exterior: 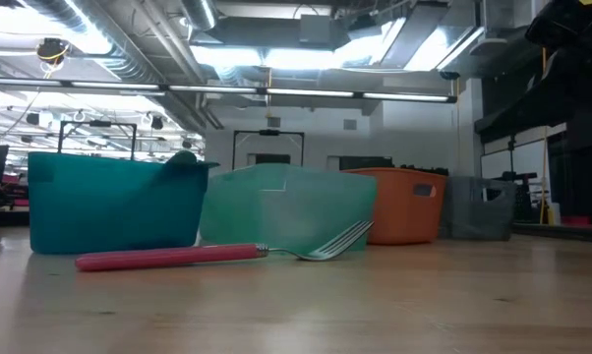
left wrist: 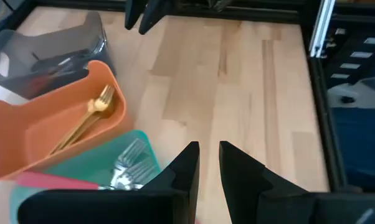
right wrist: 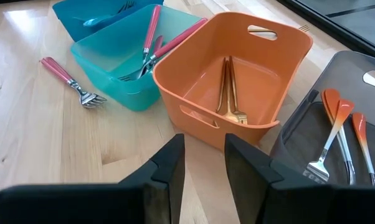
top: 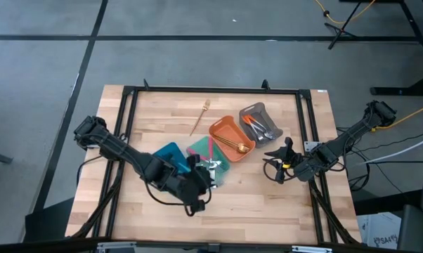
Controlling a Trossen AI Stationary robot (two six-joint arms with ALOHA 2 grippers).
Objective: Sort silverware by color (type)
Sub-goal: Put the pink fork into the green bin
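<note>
- The step in hand looks to be fetching the pink-handled fork [right wrist: 68, 79] that lies flat on the counter [top: 254, 204] just beside the teal tray [right wrist: 116, 78], where other pink-handled pieces already lie.
- The left pincer [left wrist: 209, 163] hangs over the near edge of that tray, released, with a narrow gap between its fingers and nothing in it.
- To do it well, it should come down straight over the handle's middle, fingers across the handle, since the fork lies low and slim against the wood; a grab near the tines risks tipping it.
- The right pincer [right wrist: 204, 158] waits by the orange tray [right wrist: 237, 68], released and empty.
- The right wrist view shows the sorting so far: gold forks [right wrist: 228, 93] in the orange tray, orange-handled forks [right wrist: 337, 130] in the grey tray [right wrist: 368, 87].
- The high view shows a gold fork [top: 200, 117] well apart on the far side of the counter, not yet sorted.
- The low view shows the pink-handled fork resting flat, tines slightly raised, with the right arm in sight.
</note>
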